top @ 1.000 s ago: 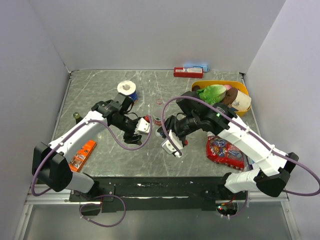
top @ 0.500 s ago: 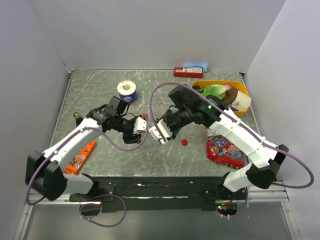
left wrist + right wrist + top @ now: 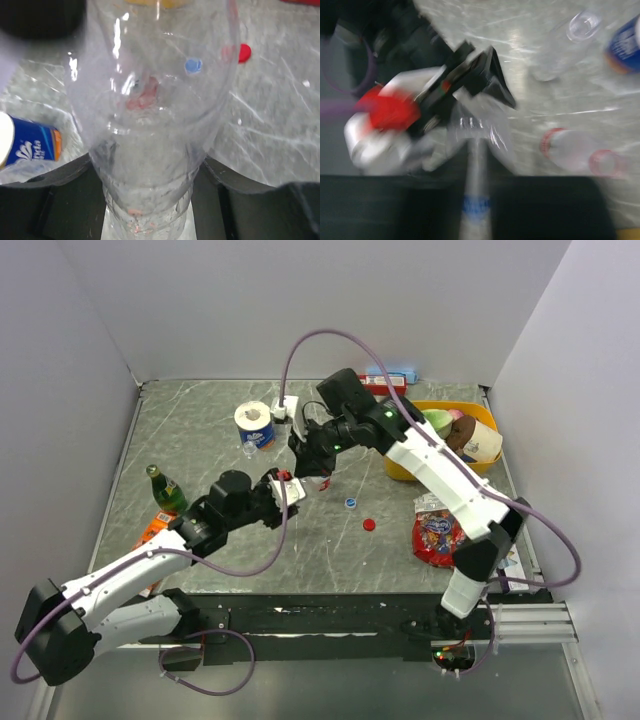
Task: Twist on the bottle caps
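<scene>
- The left gripper (image 3: 287, 490) is at table centre, its jaws pinching a clear bottle (image 3: 150, 125). The left wrist view shows the dark fingers (image 3: 50, 200) pressed on either side of the bottle's body. From above, the bottle is only a small clear shape with a bit of red at the gripper.
- The right gripper (image 3: 316, 465) hangs just beyond and to the right of the left one, close over the held bottle. Its jaws are pressed together. The blurred right wrist view shows a small blue patch in the slit between them, too smeared to name.
- A blue cap (image 3: 350, 503) and a red cap (image 3: 369, 524) lie apart on the table (image 3: 330, 550), right of both grippers. The left wrist view shows both through the bottle's wall.
- A second clear bottle (image 3: 249, 448) stands just beside a paper roll (image 3: 255, 421). The right wrist view shows its open mouth.
- A third bottle (image 3: 570, 149), with red rings, is clear only in the right wrist view.
- A green bottle (image 3: 166, 490) stands at the far left. A yellow bin (image 3: 478, 412) and a red snack bag (image 3: 437, 537) are on the right.
</scene>
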`<state>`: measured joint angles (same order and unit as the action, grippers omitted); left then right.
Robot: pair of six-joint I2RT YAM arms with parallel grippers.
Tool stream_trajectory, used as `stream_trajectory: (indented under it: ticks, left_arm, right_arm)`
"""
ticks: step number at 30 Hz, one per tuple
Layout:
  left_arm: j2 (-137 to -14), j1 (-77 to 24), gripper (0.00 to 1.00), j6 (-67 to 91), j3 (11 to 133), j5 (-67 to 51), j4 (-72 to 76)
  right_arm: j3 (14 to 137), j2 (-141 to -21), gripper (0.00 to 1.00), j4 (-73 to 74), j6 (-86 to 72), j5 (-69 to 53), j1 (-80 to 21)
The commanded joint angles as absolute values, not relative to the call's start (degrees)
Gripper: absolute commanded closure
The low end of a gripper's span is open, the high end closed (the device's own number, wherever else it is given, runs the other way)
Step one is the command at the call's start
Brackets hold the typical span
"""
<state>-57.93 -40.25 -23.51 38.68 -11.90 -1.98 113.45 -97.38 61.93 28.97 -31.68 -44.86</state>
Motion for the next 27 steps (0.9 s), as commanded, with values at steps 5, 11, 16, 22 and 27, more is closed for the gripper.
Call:
stream_trajectory:
  ticks: [5, 11, 16, 22, 27]
  left_arm:
    - [-60.4, -44.6, 0.99, -16.2, 41.5, 2.5, 11.4]
    - [-57.0, -44.6, 0.99, -12.5, 36.6, -7.0, 8.5]
    - [-56.3, -44.5, 0.99, -6.8, 35.7, -16.2, 7.7]
    - [-57.1, -44.0, 0.99, -3.7, 36.4, -16.4, 10.9]
    - [-57.0, -43.0, 0.99, -2.4, 37.8, -18.5, 12.2]
  right_arm:
    - [117.2, -99.6, 1.0, 61.3, 7.5, -36.3, -41.2]
    - [112.5, -91.7, 0.49, 45.0, 1.1, -42.8, -31.3]
    - [98.5, -80.4, 0.23, 33.3, 4.1, -47.6, -30.7]
    - [92.4, -78.3, 0.13, 32.3, 4.9, -49.6, -32.5]
    - [90.0, -77.6, 0.13, 32.6, 6.5, -45.3, -35.3]
